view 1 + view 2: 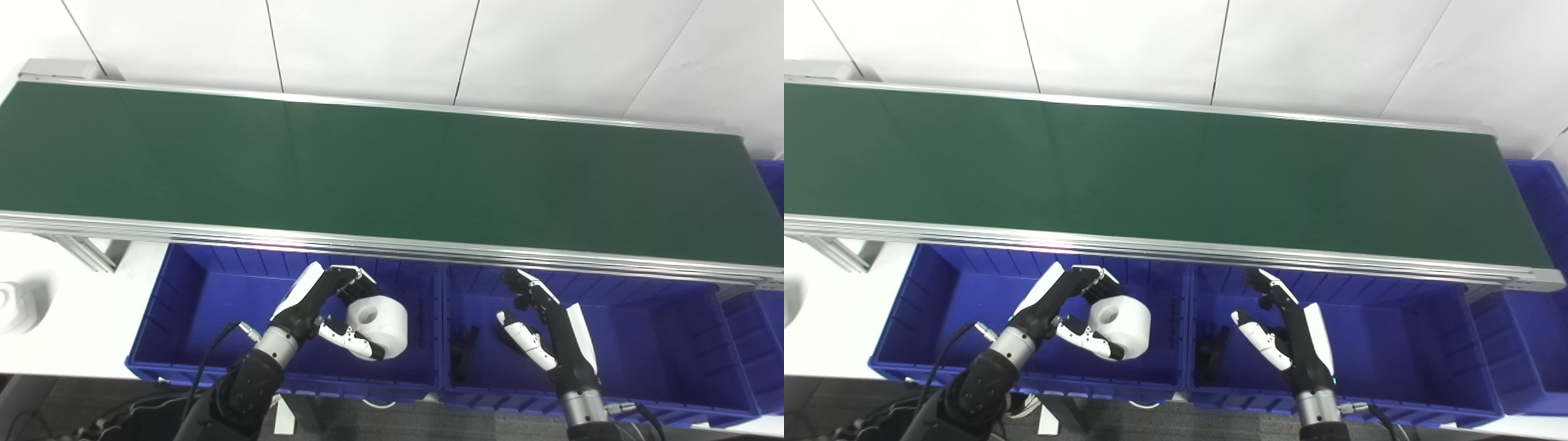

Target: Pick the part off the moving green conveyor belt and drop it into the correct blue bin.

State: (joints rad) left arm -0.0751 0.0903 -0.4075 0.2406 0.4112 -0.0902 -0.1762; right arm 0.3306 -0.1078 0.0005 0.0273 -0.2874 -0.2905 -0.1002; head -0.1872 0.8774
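White part (378, 324) — between left hand (318, 303) fingers.

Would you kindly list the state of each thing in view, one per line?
Left hand: shut on the white part, over the left bin.
White part: held, hole facing up, not yet dropped.
Right hand: open, holding nothing, over the right bin.
Green belt: bare, nothing on it.
Left bin: nothing seen lying in it.
Right bin: holds a black part near its left wall.
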